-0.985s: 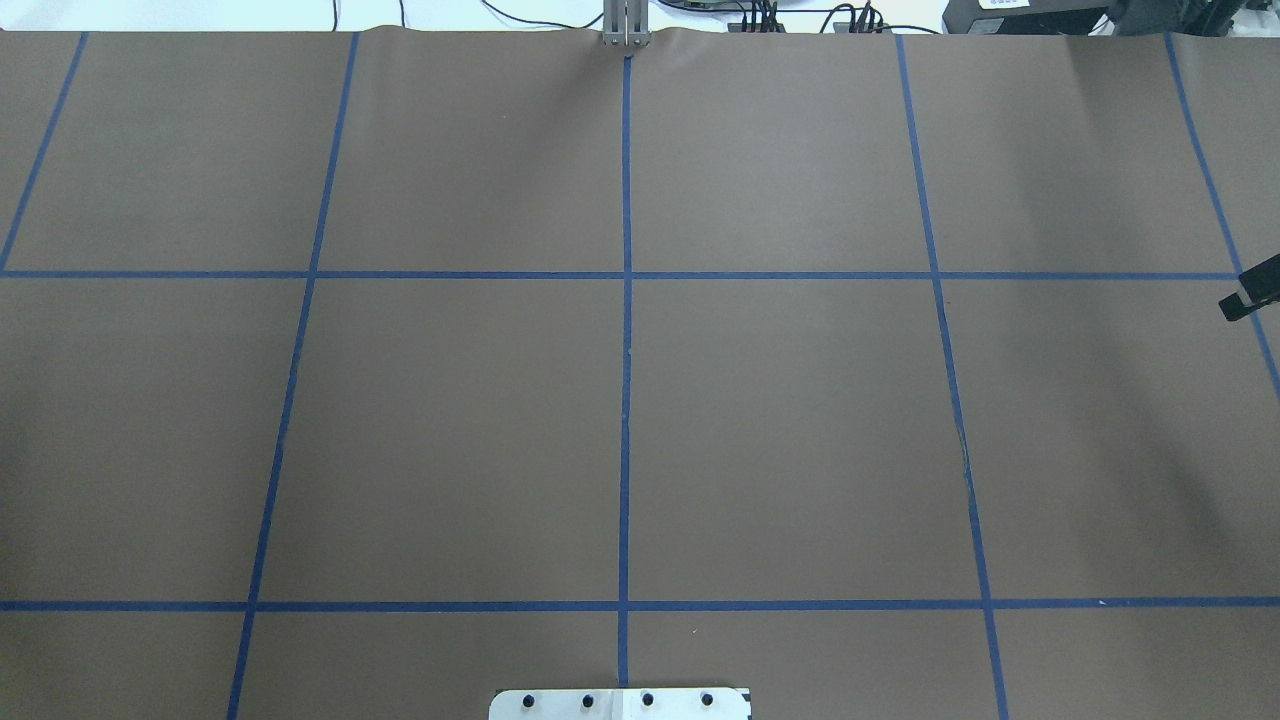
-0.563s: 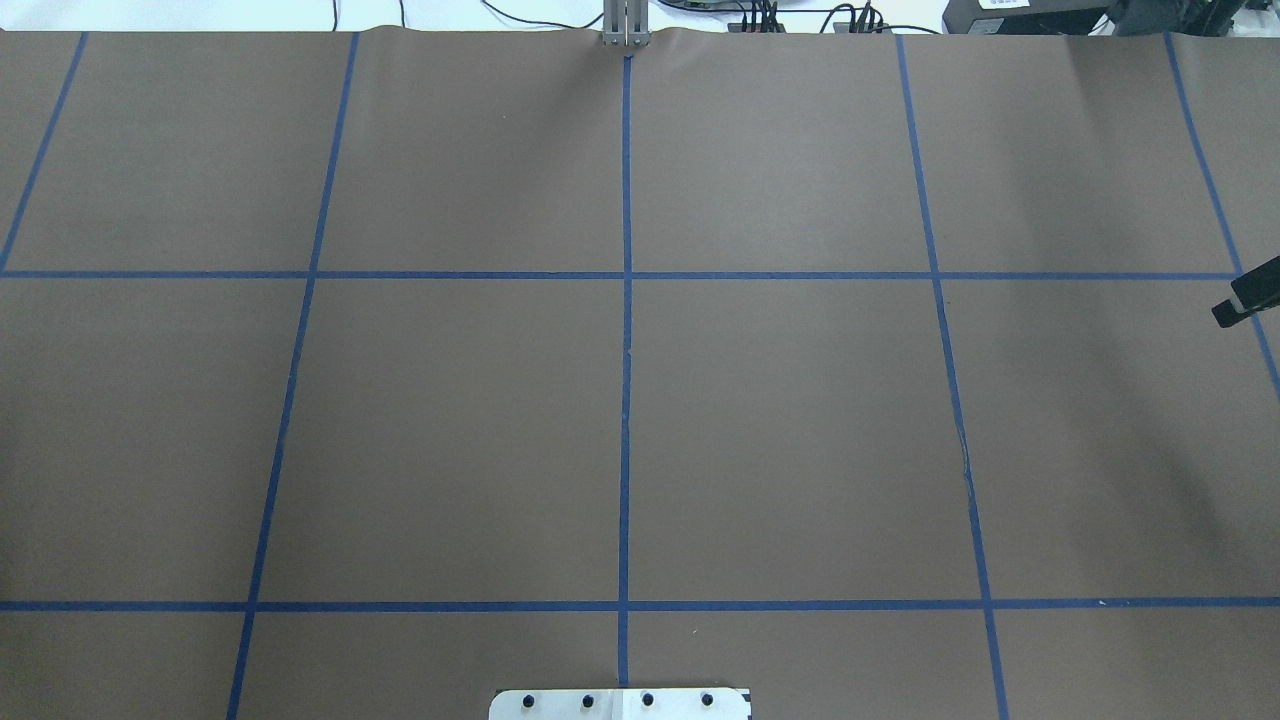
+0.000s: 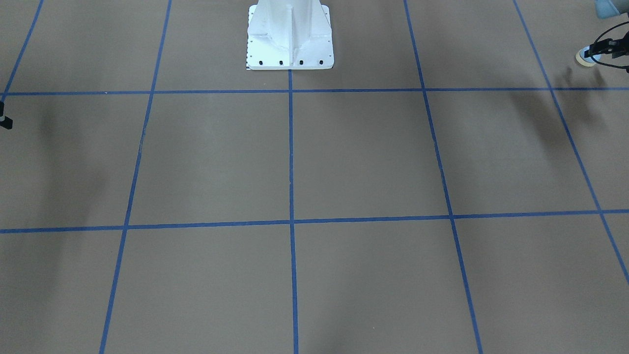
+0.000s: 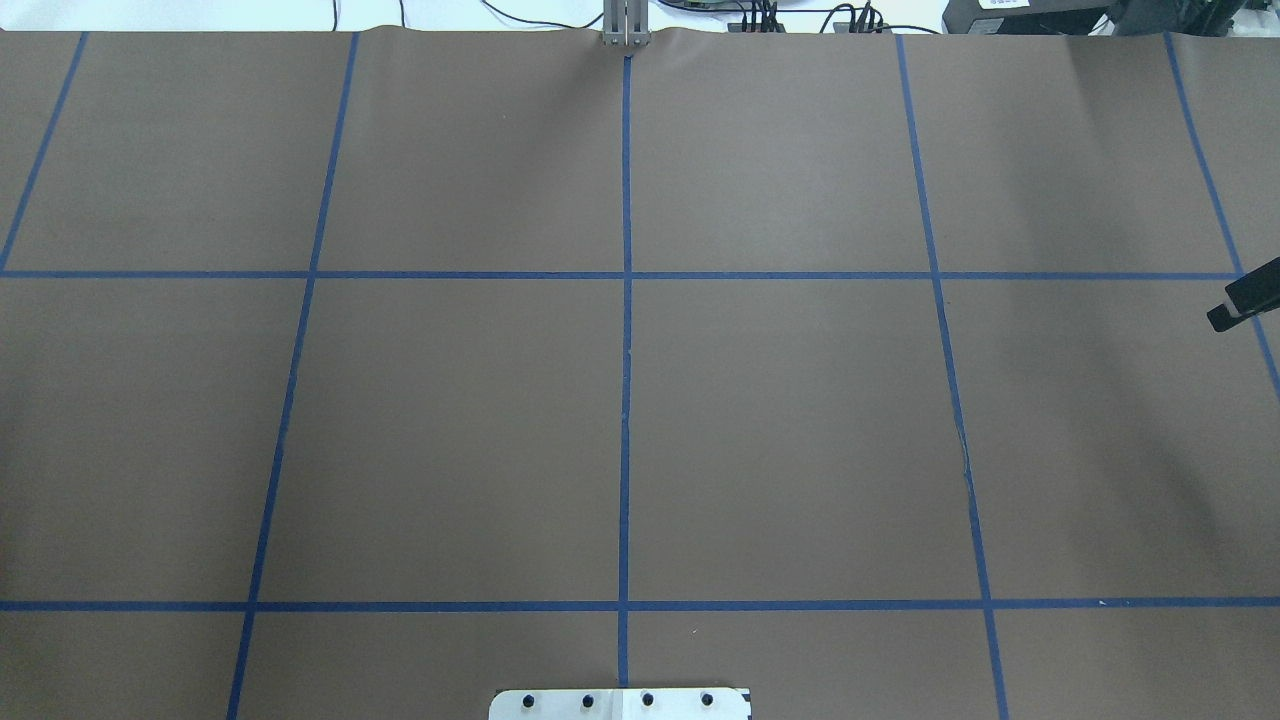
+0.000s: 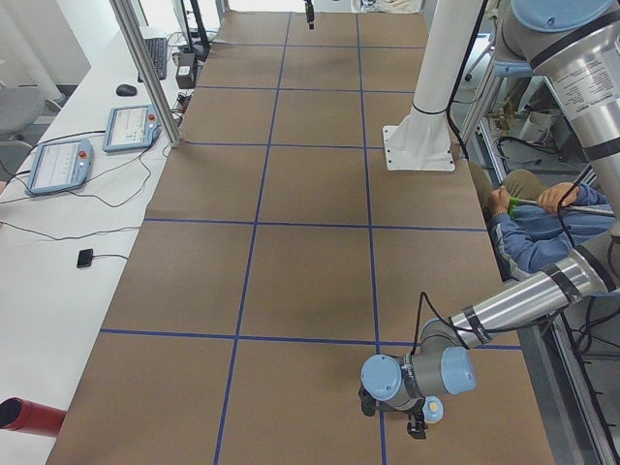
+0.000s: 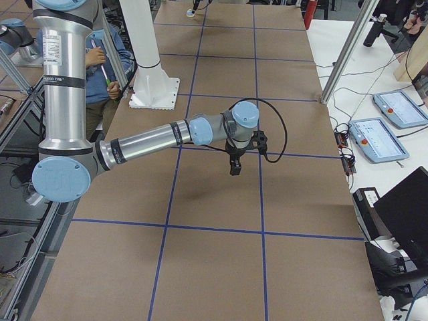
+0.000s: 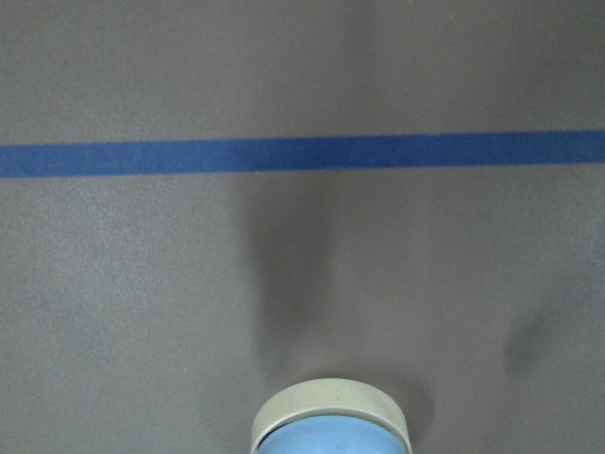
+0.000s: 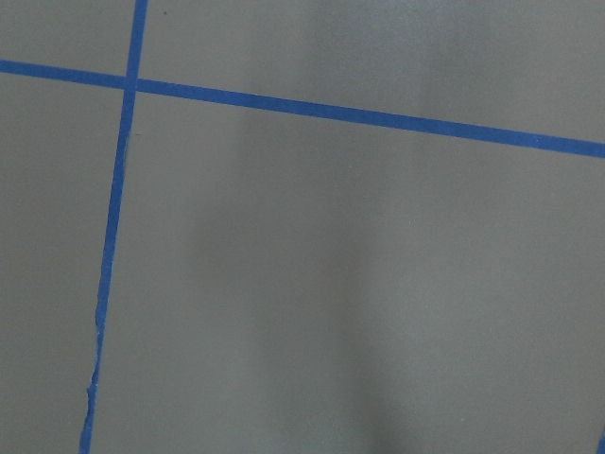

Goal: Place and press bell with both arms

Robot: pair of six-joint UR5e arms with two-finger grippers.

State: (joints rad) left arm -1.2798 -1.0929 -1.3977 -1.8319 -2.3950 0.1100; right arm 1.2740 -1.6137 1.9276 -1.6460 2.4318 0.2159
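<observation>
Hovering over the bell (image 3: 585, 56) near the worktop's (image 4: 780, 430) far left end, the left arm's (image 5: 523, 305) jaws are wide open above it, presumably to carry it inward. The right arm (image 6: 147, 137) hovers over the opposite side, presumably poised for the press. Its jaws are wide open, and nothing is visibly held.

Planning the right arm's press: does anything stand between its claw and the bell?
Nothing visible does. Only taped table shows between the right claw and the bell at the left claw; the white pedestal stands aside of that line.
</observation>
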